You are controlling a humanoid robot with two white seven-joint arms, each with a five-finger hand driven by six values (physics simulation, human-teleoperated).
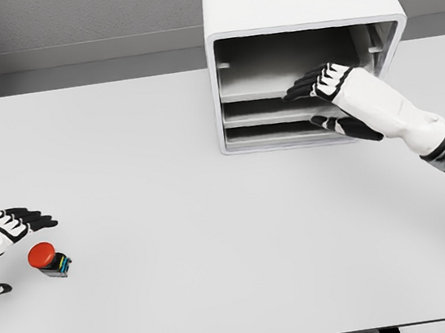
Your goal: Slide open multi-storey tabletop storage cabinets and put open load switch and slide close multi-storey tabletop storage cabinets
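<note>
A white multi-storey cabinet (299, 6) stands at the back of the table, right of the middle, its front open and showing stacked shelves. My right hand (325, 101) is at that front, its fingers (310, 84) extended over the upper shelf and the thumb below by the lower one, holding nothing. The load switch (49, 259), a small dark block with a red round button, lies at the table's left. My left hand (6, 246) is open just left of the switch, fingers above it and thumb below, apart from it.
The white table (213, 217) runs wide between the switch and the cabinet. Grey walls rise behind it, and its front edge shows at the bottom of the view.
</note>
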